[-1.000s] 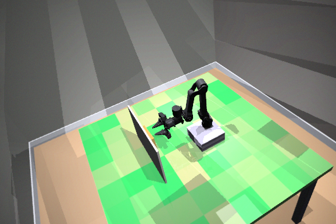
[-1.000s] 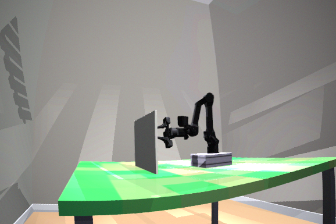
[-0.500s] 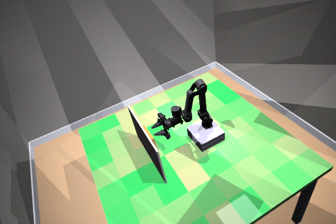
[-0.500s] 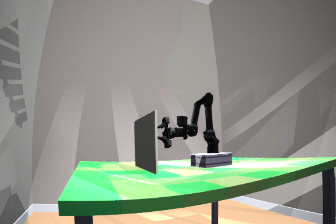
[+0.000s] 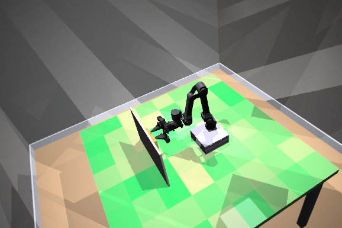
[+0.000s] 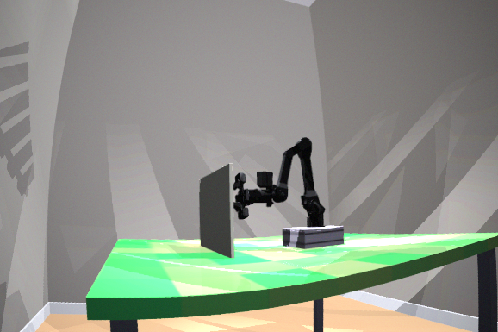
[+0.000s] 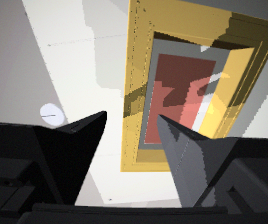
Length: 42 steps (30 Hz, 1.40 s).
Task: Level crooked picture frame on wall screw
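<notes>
The picture frame (image 7: 131, 120) is gold around a red picture. In the wrist view its left side runs askew to the edge of the pale upright board behind it. In the top view only a sliver of the frame (image 5: 154, 141) shows; the exterior view hides it behind the board. The screw and notched strip are hidden. My gripper (image 5: 154, 135) (image 6: 235, 194) (image 7: 132, 116) is partly open, close in front of the frame. In the wrist view, one fingertip is left of the frame's left side and the other overlaps the picture. Contact cannot be told.
The upright board (image 5: 150, 148) (image 6: 215, 212) (image 7: 75, 60) stands on the green patchwork table (image 5: 189, 181) (image 6: 142, 277). A white disc (image 7: 52, 114) shows by the board's left edge in the wrist view. The arm's pale base block (image 5: 209, 138) (image 6: 314, 237) is behind the gripper.
</notes>
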Tool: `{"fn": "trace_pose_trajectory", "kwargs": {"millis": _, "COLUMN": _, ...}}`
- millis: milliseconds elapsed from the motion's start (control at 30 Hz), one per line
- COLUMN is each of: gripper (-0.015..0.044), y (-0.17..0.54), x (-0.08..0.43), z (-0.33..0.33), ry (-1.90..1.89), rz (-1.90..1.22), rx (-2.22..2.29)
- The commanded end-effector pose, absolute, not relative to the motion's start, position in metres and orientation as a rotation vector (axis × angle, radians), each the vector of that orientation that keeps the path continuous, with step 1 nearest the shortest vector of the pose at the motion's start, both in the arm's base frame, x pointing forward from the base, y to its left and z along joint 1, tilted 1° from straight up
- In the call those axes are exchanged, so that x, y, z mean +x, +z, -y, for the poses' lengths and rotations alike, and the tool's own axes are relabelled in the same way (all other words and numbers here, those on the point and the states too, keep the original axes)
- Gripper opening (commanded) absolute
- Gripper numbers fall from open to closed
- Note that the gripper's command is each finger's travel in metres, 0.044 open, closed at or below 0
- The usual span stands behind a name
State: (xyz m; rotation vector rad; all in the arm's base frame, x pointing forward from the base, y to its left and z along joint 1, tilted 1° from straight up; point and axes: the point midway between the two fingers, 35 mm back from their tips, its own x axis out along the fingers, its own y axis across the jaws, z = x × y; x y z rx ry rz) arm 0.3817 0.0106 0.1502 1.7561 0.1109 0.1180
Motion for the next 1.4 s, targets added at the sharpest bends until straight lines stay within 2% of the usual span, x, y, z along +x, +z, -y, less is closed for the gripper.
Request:
{"fn": "trace_pose_trajectory", "kwargs": {"millis": 0, "gripper": 0.0260, "y": 0.1500, "x": 0.3885, "z": -0.0110, "ry": 0.115, "rz": -0.109, "rx": 1.759}}
{"fn": "trace_pose_trajectory", "kwargs": {"millis": 1300, "gripper": 0.0260, "y": 0.1498, "x": 0.3944, "z": -0.0116, "ry": 0.115, "rz": -0.109, "rx": 1.759}}
{"fn": "trace_pose_trajectory", "kwargs": {"millis": 1367, "gripper": 0.0208, "y": 0.1498, "x": 0.3944, "z": -0.0116, "ry": 0.115, "rz": -0.109, "rx": 1.759}}
